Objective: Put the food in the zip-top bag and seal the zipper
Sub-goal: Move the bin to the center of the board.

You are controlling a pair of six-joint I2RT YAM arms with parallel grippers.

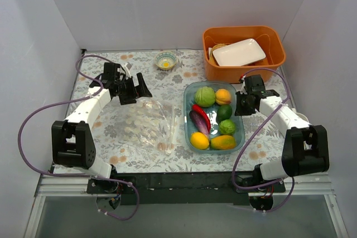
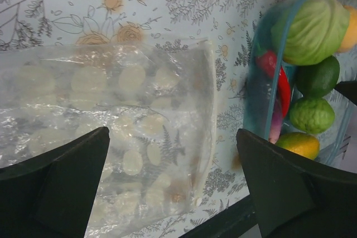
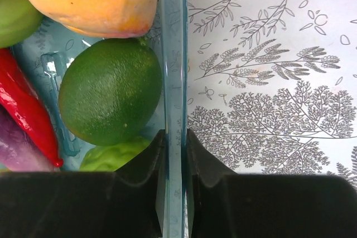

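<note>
Food [image 1: 204, 96] in tray [image 3: 173, 54], bag [image 1: 148, 124] flat beside

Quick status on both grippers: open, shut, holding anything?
Left gripper: open, holding nothing, over the zip-top bag.
Right gripper: closed on the side wall of the blue tray.

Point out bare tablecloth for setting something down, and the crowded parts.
Free: the cloth between the small round bowl and orange plastic bin; the near strip in front of the clear crinkly bag. Crowded: the blue-tinted tray, full of toy produce, right pincer on its wall.
</note>
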